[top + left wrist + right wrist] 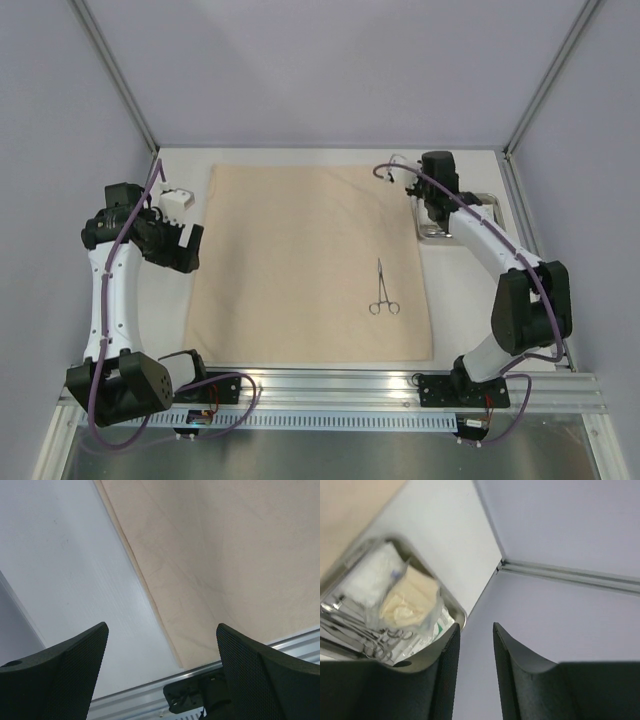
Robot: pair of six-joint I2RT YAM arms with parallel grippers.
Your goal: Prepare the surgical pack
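The tan cloth sheet (pixel 310 262) lies flat in the middle of the table; its left edge shows in the left wrist view (pixel 225 555). One steel scissor-handled clamp (pixel 382 290) lies on the cloth's right part. The steel tray (pixel 488 205) stands right of the cloth. In the right wrist view the tray (pixel 461 614) holds white gauze (pixel 370 572), a clear packet with cream contents (pixel 412 602), a white packet (pixel 432 630) and several clamps (pixel 370 636). My right gripper (pixel 432 222) (pixel 475 626) hangs over the tray's left end, jaws slightly apart, empty. My left gripper (pixel 188 248) (pixel 161 626) is wide open, empty, above the table by the cloth's left edge.
A small white camera housing sits on the left arm's wrist, just behind the gripper. Enclosure walls and frame posts stand close on both sides and behind. An aluminium rail (pixel 330 385) with the arm bases runs along the near edge.
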